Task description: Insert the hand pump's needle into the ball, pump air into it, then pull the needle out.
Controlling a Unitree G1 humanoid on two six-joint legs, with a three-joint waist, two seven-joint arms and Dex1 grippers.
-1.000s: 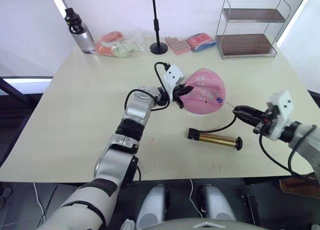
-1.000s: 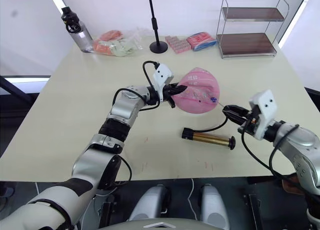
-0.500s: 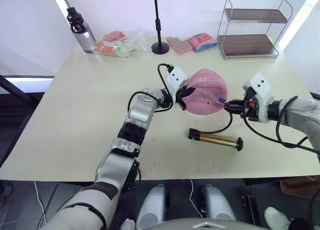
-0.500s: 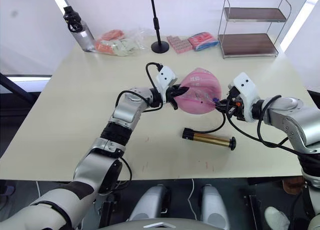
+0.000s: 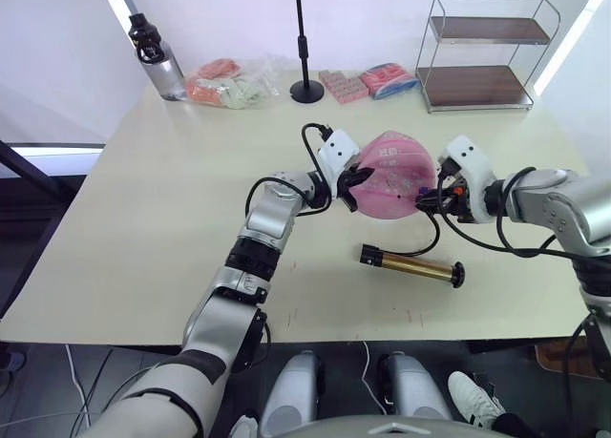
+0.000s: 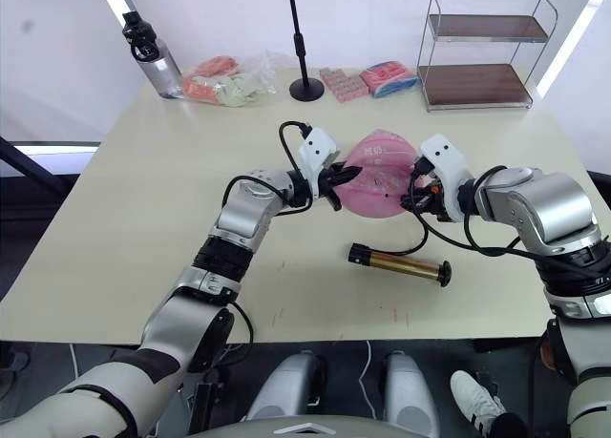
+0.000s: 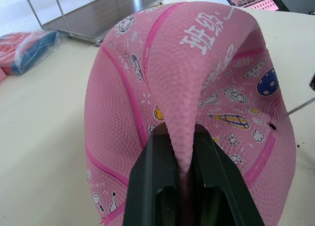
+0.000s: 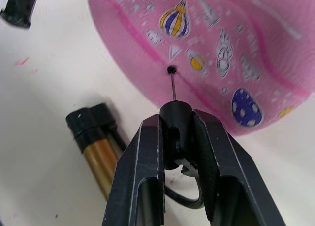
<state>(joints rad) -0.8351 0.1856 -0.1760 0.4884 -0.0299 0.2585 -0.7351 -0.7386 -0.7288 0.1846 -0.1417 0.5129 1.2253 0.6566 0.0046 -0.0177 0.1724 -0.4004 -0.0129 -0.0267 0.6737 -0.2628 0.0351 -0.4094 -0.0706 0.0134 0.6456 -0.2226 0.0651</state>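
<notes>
The ball (image 5: 389,174) was pink and soft, with a bumpy skin like tiny dots all over. It had little cartoon pictures on it, darker pink stripes and white writing. It was saggy and partly flat, with a big fold sticking up along one side. It sat near the middle of the pale table (image 5: 143,219).

The left hand (image 5: 351,182) was pinching that fold tight between its two black fingers (image 7: 157,186).

The right hand (image 5: 431,198) was squeezed shut on the small black fitting of the needle (image 8: 172,86). The needle was a very thin, straight metal pin. Its tip was right at the small black hole on the ball's side.

A thin black hose (image 5: 430,243) curved from the fitting down to the hand pump (image 5: 411,266). The hand pump was a slim, shiny gold tube with black ends. It lay flat on the table, near the ball, on the side closer to the robot.
</notes>
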